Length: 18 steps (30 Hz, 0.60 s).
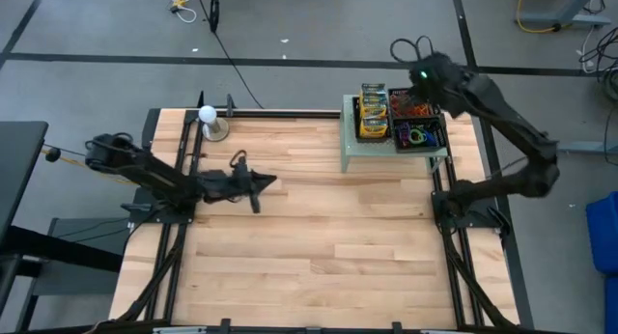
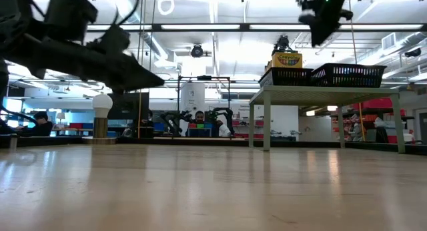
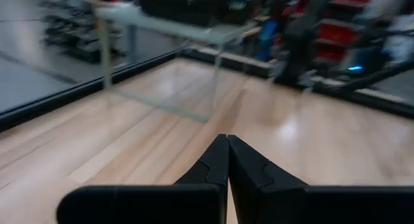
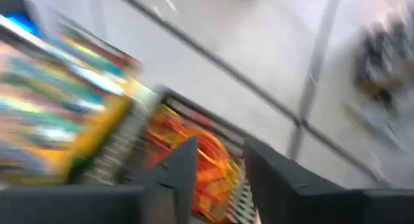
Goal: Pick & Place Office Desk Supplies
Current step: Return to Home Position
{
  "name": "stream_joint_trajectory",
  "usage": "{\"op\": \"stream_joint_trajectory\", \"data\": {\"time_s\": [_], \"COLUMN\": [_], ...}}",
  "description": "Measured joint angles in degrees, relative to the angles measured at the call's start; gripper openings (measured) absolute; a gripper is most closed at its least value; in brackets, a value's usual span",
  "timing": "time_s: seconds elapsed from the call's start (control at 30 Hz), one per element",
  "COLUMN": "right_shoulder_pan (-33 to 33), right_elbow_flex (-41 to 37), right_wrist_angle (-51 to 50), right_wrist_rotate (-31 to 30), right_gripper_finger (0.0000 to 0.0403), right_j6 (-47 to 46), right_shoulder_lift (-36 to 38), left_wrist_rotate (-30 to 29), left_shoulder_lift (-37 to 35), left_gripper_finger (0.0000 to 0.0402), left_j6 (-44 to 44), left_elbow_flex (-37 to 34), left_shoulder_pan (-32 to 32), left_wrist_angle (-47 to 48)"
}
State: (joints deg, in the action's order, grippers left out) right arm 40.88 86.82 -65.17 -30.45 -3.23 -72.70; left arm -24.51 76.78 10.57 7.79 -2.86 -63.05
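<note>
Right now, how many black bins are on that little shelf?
3 on the shelf, seen from above: left bin with crayon boxes, upper-right bin with red and orange bands, lower-right bin with green and purple bands. The right gripper may hide more.

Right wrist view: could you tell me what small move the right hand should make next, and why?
Probably lower the right hand into the bin and close it on the bands. Its fingers stand apart with nothing between them, and the red and orange rubber bands lie in the bin beneath it. The left hand hovers shut over the table.
</note>
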Motion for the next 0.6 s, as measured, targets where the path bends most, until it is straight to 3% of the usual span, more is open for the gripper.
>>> {"op": "stream_joint_trajectory", "data": {"time_s": [0.23, 0.47, 0.6], "right_shoulder_pan": [-13.67, -30.16, -36.13], "right_elbow_flex": [-17.81, -37.93, -46.47], "right_wrist_angle": [21.94, 46.27, 54.86], "right_wrist_rotate": [1.72, 1.05, 6.25], "right_gripper_finger": [0.001, 0.0007, 0.0007], "right_j6": [3.93, 9.11, 10.17], "right_shoulder_lift": [13.16, 21.61, 25.36], "left_wrist_rotate": [13.74, 19.48, 18.87], "left_shoulder_lift": [-16.2, -30.86, -38.27], "left_gripper_finger": [0.0006, 0.0006, 0.0006], "left_j6": [-3.64, -6.28, -7.45], "left_elbow_flex": [-6.78, -7.4, -7.39], "left_shoulder_pan": [7.06, 10.03, 10.08], "left_wrist_angle": [0.31, 11.29, 17.3]}}
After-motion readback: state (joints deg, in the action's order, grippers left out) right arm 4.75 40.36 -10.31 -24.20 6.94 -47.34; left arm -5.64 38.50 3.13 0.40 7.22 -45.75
